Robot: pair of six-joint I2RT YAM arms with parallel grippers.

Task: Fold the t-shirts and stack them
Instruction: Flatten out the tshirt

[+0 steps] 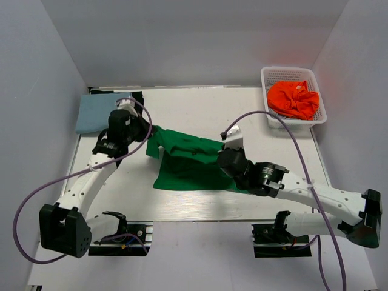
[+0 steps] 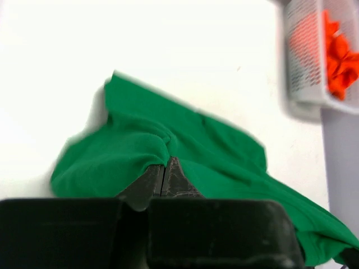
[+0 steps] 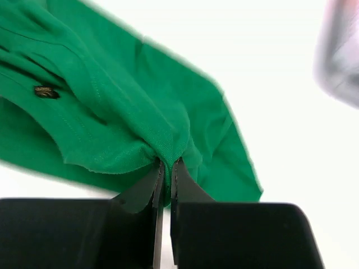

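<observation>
T-shirts, three sure: one green shirt [image 1: 188, 163] mid-table, one blue shirt [image 1: 94, 112] at the far left corner, one orange shirt [image 1: 293, 100] in the one basket [image 1: 271, 74] at the far right corner.
Left fingers [image 2: 148, 182] are closed on the green shirt's left end, right fingers [image 3: 185, 188] on a fold at its right side, with cloth bunched at both tips. The table [image 1: 200, 109] is white. A black strip [image 1: 136, 96] edges the blue shirt; too little shows to name it. The orange shirt is crumpled and partly hidden by the basket wall.
</observation>
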